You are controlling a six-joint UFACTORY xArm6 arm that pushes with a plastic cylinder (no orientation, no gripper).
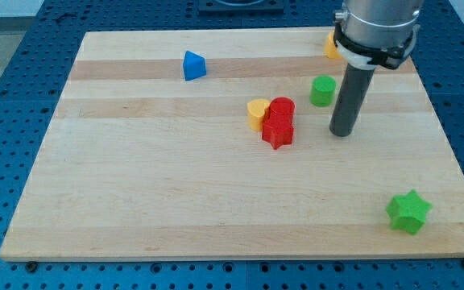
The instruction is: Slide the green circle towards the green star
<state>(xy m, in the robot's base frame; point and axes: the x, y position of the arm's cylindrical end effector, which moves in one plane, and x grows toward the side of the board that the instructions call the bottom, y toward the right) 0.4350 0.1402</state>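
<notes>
Desk (176,201) holds six blocks: one green circle (322,90), one green star (409,212), one blue triangle (193,66), one yellow heart (256,113), one red cylinder (282,108), one red star (278,132), plus one yellow block (330,45) half hidden behind the arm. No hand fitted, only a rod; my tip (342,133) rests just right of and below the green circle, apart from it. Green circle sits upper right of centre; green star lies near the lower right corner; no legible writing.

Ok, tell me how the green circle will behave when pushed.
The green circle looks squat and flat-bottomed, so it should slide rather than tip. Its round side may let it slip off my tip, which sits just to the view's lower right of it. The board looks smooth, so little resistance is likely.
</notes>
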